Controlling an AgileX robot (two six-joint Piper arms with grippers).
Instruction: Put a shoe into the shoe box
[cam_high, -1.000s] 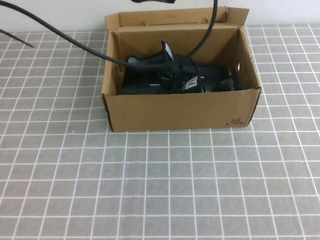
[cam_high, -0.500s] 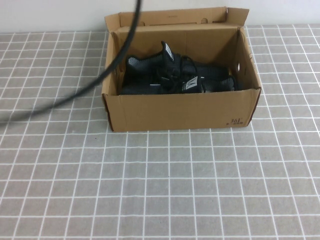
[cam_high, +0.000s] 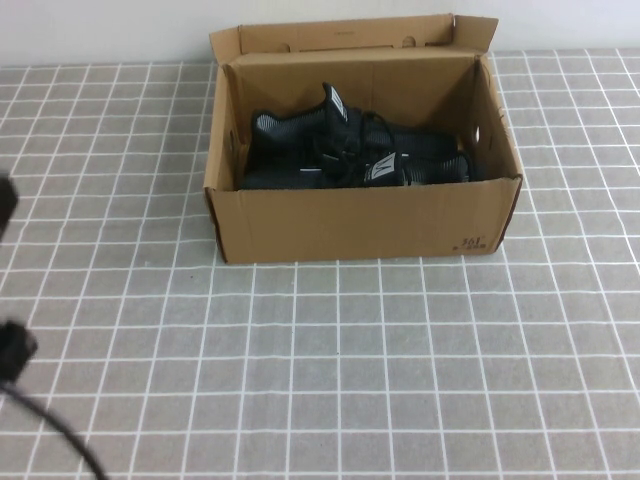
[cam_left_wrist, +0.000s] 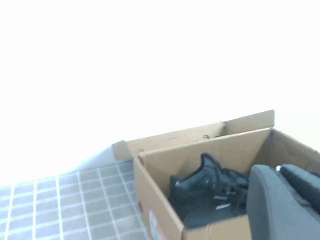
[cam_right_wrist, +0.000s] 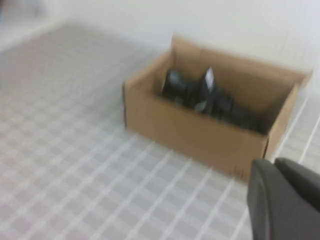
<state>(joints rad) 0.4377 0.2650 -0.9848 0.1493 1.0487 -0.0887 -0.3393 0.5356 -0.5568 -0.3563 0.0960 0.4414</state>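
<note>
Two black sneakers inside the open shoe box (cam_high: 360, 220), lying side by side: the shoe (cam_high: 345, 170) along the front wall, its matching mate (cam_high: 330, 125) behind it, touching. Lid flap (cam_high: 350, 33) standing up at the far side, against a pale wall (cam_high: 100, 30). Left end effector (cam_left_wrist: 285, 205) drawn back at the left edge of the bench (cam_high: 350, 380), shut and empty. Right end effector (cam_right_wrist: 282, 200) also away from the box, shut, holding nothing. Grey tiled bench surface with white lines.
</note>
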